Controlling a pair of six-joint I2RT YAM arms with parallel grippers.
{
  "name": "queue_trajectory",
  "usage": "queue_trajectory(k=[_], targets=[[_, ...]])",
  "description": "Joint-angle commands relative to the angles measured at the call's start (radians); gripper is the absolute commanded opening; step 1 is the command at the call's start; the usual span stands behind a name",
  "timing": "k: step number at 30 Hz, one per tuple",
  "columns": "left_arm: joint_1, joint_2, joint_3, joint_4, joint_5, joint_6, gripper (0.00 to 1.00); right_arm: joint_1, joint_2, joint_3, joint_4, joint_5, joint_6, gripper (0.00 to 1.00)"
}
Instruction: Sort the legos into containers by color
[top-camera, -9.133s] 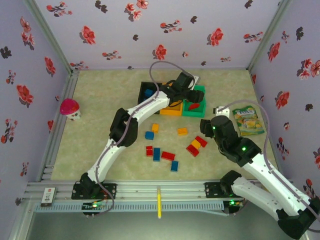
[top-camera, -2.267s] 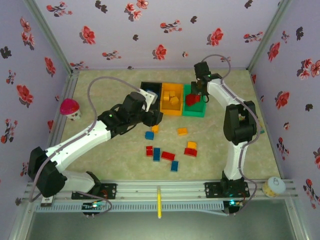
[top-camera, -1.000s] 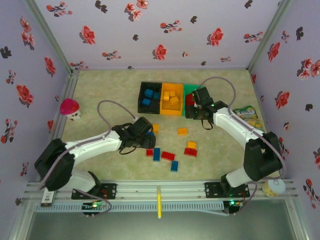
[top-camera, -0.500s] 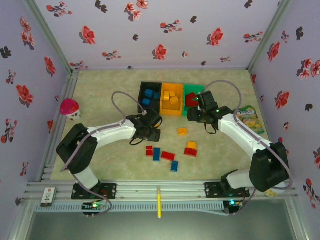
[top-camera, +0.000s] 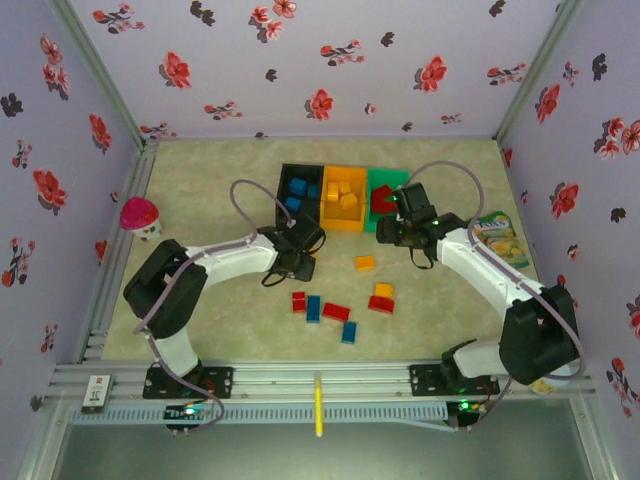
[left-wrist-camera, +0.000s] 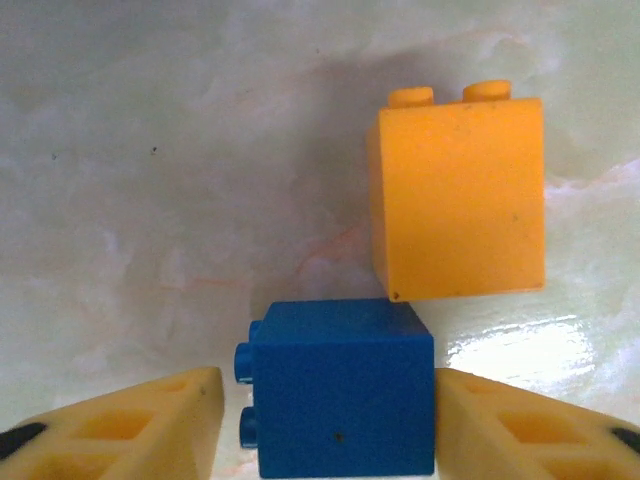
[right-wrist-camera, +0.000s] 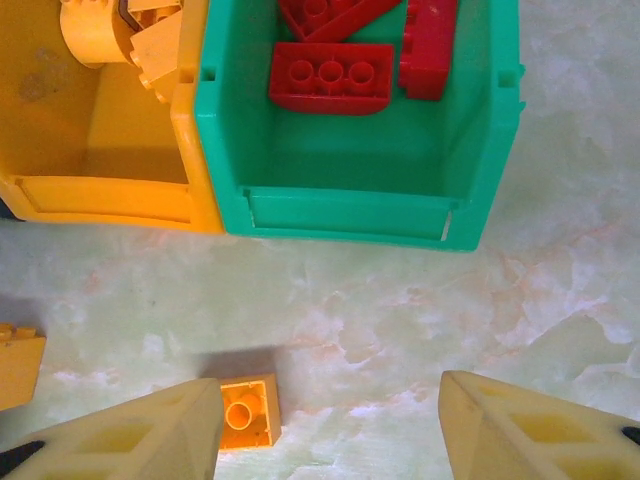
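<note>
Both arms: since a couple of seconds ago the right hand is coming back from over the green bin to just in front of it. The left hand is coming back from the bins and getting low over a blue brick.
Left hand: its fingers are sitting one on each side of the blue brick. One is touching it. The other is looking a tiny bit off the bumps, so I cannot tell if it is squeezing tight yet.
Blue brick: it is resting on the worktop, near the black bin. An orange brick is sitting right beside its far edge.
Blue brick feel: it is looking hard, light and smooth. It is probably not squashing in a pinch, but it may be slipping or twisting.
Blue brick hold: pinching the two side faces, in the middle, is looking best. One side is carrying bumps, so that finger may be rocking on them.
Orange brick: it is so close that lifting the blue one straight up is looking safest.
Right hand: its fingers are standing wide apart with nothing between them, over the worktop in front of the green bin. A small orange brick is lying just beside one finger.
Green bin: red bricks are lying inside.
</note>
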Motion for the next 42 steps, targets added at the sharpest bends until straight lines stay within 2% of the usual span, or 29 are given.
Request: queue_trajectory(k=[1,5,10,17,23,30,39,41,42], targets=[[0.006,0.028,0.026,-0.003,0.016,0.022,0.48,0.003,-0.032,-0.013,-0.028,0.030,-0.002,0.59],[0.008,0.027,0.022,-0.005,0.019,0.025,0.38,0.003,-0.038,-0.014,-0.029,0.033,-0.002,0.59],[0.018,-0.019,0.014,-0.021,0.007,0.052,0.32,0.003,-0.040,-0.019,-0.026,0.030,-0.002,0.57],[0.072,-0.138,0.069,-0.091,-0.018,0.125,0.31,0.003,-0.055,-0.040,-0.014,0.021,0.000,0.57],[0.159,-0.168,0.192,-0.112,-0.020,0.200,0.31,0.004,-0.068,-0.077,0.004,-0.009,0.017,0.55],[0.252,-0.058,0.339,-0.016,0.004,0.282,0.31,0.030,-0.083,-0.118,0.020,-0.024,0.044,0.55],[0.289,0.216,0.607,-0.011,0.024,0.339,0.30,0.098,-0.054,-0.143,0.037,-0.011,0.072,0.55],[0.297,0.264,0.638,-0.007,0.030,0.340,0.35,0.107,-0.044,-0.142,0.037,-0.005,0.076,0.55],[0.299,0.281,0.651,-0.002,0.031,0.339,0.46,0.114,-0.037,-0.142,0.037,-0.004,0.077,0.54]])
